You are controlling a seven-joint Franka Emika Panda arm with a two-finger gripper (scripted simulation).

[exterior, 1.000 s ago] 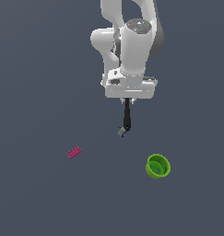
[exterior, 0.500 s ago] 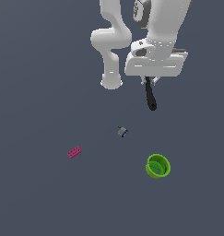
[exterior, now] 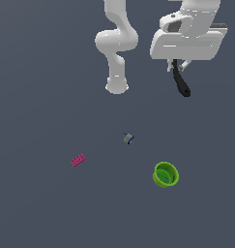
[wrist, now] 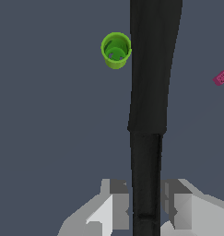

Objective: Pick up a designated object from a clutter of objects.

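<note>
Lifting: your gripper [wrist: 144, 203] has raised the black utensil [exterior: 180, 83] off the floor | fingers [wrist: 117, 203] clamp its handle | pick nearly complete

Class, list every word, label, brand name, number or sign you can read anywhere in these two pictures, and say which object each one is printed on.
There are none to read.
The black utensil held in the hand is plain.
The green cup, the pink studded brick and the tiny grey-blue piece show no marks.
The white arm bears no visible lettering.
</note>
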